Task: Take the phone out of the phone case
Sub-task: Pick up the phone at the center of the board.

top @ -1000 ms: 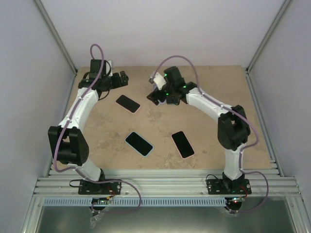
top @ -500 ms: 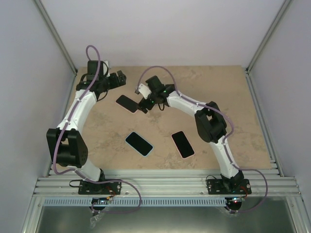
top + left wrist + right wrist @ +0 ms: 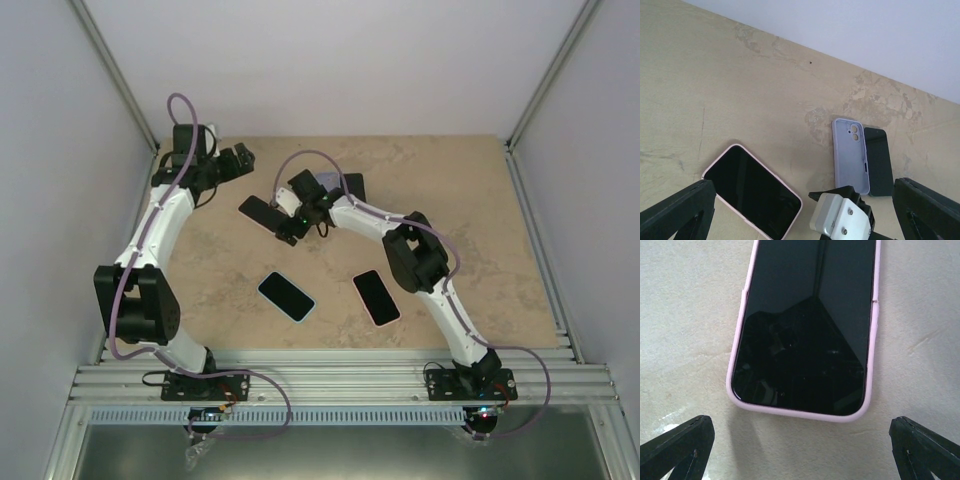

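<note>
Looking down on a tan, marbled table [image 3: 480,220] filling the floor of the cell. Finding the left arm [image 3: 160,225] stretching up the left side to the far corner, and the right arm [image 3: 430,270] bending from its base on the right far over toward the left.

Holding the left gripper [image 3: 238,158] above the far left corner with its fingers spread wide and gripping nothing. Hovering the right gripper [image 3: 799,440] just off one short end of the pink-cased phone [image 3: 805,325], with the black fingertips [image 3: 685,445] standing wide apart on either side of that end, clear of the case and clamping nothing.

Seeing that pink-cased phone lying flat and screen-up on the far left part of the table, turned diagonally, with the dark glass seated inside the pink rim. Noting a blue-cased phone [image 3: 286,296] lying screen-up nearer the bases, and a second pink-cased phone [image 3: 376,297] lying well apart to its right.

Catching, beyond the right arm's wrist, a lavender case [image 3: 850,155] lying flat with its camera cut-outs showing. Spotting a bare black phone [image 3: 878,161] lying just beside it, long edge to long edge, apparently touching.
</note>
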